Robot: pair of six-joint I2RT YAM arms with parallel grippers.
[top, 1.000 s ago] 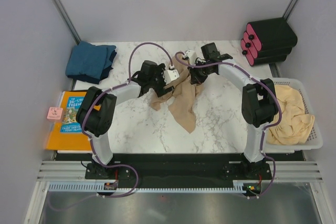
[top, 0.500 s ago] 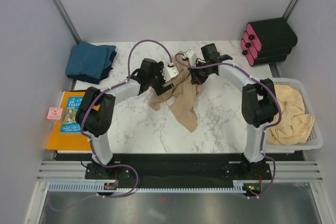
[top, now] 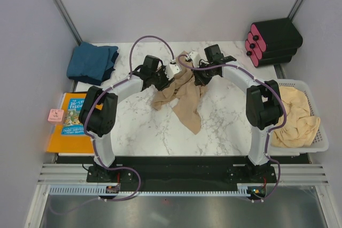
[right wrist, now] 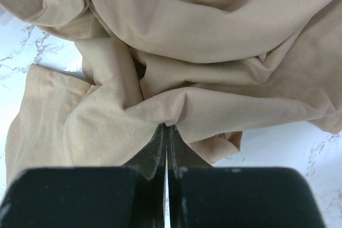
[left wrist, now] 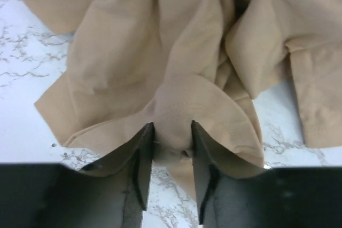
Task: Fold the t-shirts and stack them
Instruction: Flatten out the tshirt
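Tan t-shirt (top: 187, 105) lay crumpled near the middle of the marble table (top: 224, 116), bunched at its far end and trailing a long tail toward the arms. Both arms were reaching in over that bunched end from opposite sides.

Left gripper (left wrist: 172, 132): fingers (left wrist: 143, 148) clamped on a thick rounded fold of the tan cloth. The gap between them was stuffed with fabric, so the jaws stood apart only as far as the bundle allowed. The grip sat at an edge of the heap, with bare marble showing on both sides.

Right gripper (right wrist: 166, 127): tips pressed nearly together, pinching a thin ridge of the same shirt. Creases fanned out from the pinch, which suggested the cloth was under some pull there.

My reading: the two grips were taken on separate parts of the shirt so that it could be drawn apart and laid flat. It was too wadded to fold as it lay. Whether either grip was on a shoulder, a hem or a sleeve, I could not tell.

Dark teal-blue t-shirt (top: 93, 63) sat folded at the far left corner, probably the start of the stack. Pale beige t-shirt (top: 294, 113) lay heaped in the white basket (top: 320, 143) at the right edge, not yet folded. Picture book (top: 72, 124) lay at the table's left edge, well apart from the work.

Task looked early: one shirt folded, one in hand, one waiting.
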